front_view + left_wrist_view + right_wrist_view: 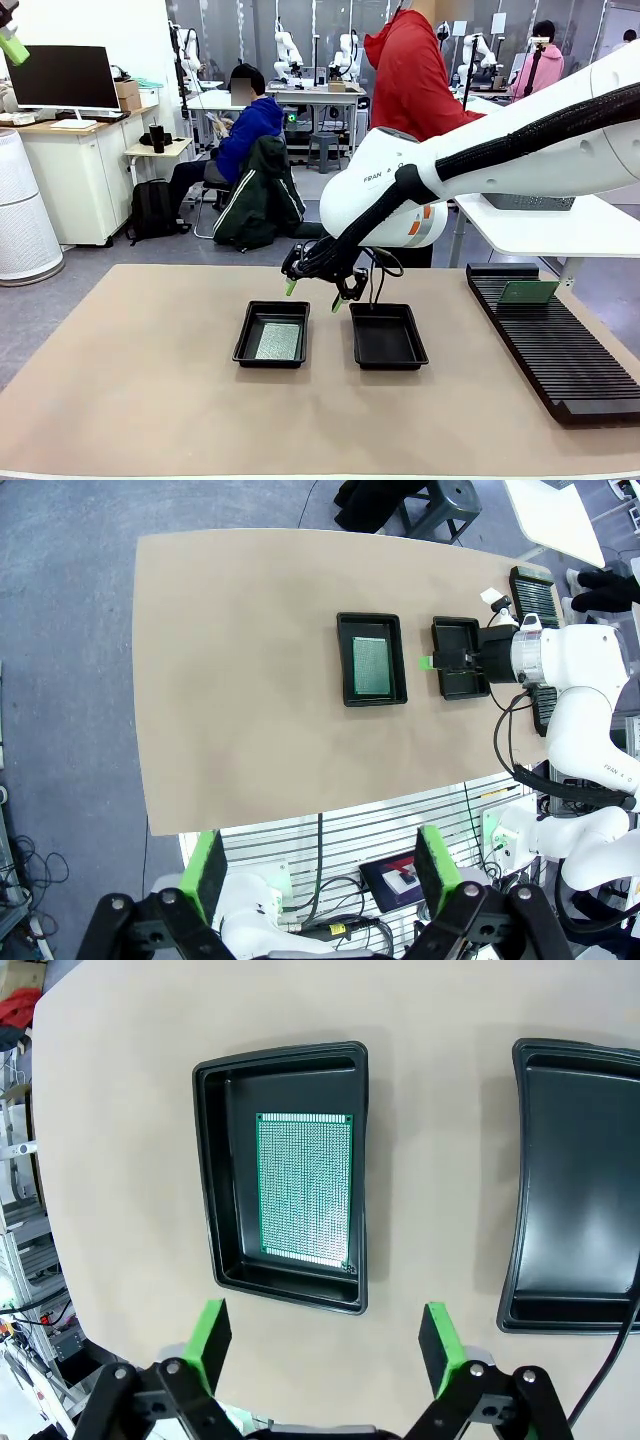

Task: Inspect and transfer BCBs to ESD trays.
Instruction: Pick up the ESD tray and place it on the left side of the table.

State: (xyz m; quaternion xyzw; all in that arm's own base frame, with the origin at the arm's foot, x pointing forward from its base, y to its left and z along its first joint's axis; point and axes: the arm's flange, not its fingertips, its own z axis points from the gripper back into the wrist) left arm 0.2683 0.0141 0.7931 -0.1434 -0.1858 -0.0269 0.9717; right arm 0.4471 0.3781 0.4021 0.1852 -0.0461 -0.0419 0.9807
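One tan tabletop (130, 380) carries all task items and stands on a grey floor (100, 270). At the room's left, a white cabinet (70, 185) supports a monitor (62, 77). A seated person (245, 135) in blue is behind the tabletop. A standing person (410, 85) in red is at its far side.

Two black trays lie side by side at mid-tabletop, near each other but apart. The left tray (242, 345) holds one green board (277, 341), which lies flat on its floor. The right tray (388, 340) shows a bare black floor. A long ribbed rack (560, 360) lies along the right edge. A second board (528, 292) stands tilted in its far slots.

The left end effector (320, 875) is high over the tabletop's edge with its fingers spread. The right end effector (313, 295) hangs above the trays, near the gap between them. Its fingers are also spread, and they are clear of both rims.
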